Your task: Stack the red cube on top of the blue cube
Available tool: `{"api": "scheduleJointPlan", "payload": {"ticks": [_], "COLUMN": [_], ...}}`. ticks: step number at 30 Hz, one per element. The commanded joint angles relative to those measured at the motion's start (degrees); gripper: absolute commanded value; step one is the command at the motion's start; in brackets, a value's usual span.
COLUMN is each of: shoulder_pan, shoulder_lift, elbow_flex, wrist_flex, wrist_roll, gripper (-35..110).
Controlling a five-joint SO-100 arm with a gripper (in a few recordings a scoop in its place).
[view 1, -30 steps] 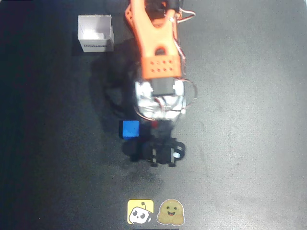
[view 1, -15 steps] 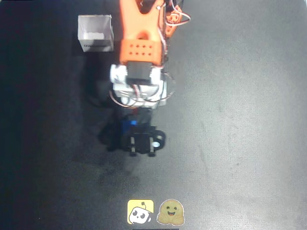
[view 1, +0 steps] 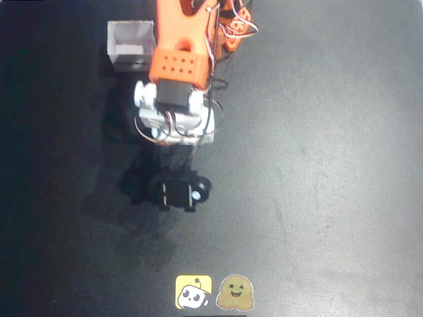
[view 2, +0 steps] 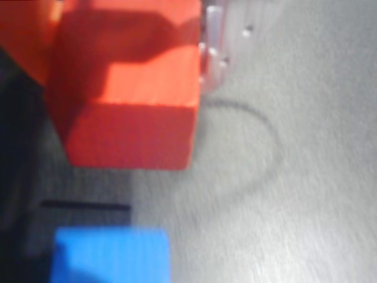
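Note:
In the wrist view the red cube (view 2: 126, 100) looms large at the upper left, held off the table in my gripper (view 2: 118, 59), which is shut on it. An orange finger (view 2: 23, 35) presses its left side and a pale fingertip (view 2: 213, 41) its right. The blue cube (view 2: 109, 256) rests on the table at the bottom left, just below the red cube with a gap between them. From overhead, the orange arm reaches down the picture and the black gripper head (view 1: 177, 191) hides both cubes.
A white open box (view 1: 131, 45) stands at the back left beside the arm. Two stickers, a yellow one (view 1: 193, 292) and a tan one (view 1: 236, 292), lie at the front edge of the dark table (view 1: 330, 165).
The arm has swung left in the overhead view by roughly a cube's width or more. The blue cube, visible beside the gripper a second ago, is now covered by the gripper head.

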Motion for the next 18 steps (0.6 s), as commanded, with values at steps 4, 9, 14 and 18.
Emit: {"api": "scheduleJointPlan", "payload": {"ticks": [4, 9, 14, 18], "shoulder_pan": [0.79, 0.88, 1.23, 1.41], "shoulder_lift": [9.84, 13.71, 12.83, 8.79], "elbow_flex": [6.94, 11.07, 10.46, 6.94], "wrist_flex": [-1.49, -3.08, -4.48, -5.54], "wrist_roll": [-0.26, -0.18, -0.26, -0.26], "gripper": [0, 0, 0, 0]}}
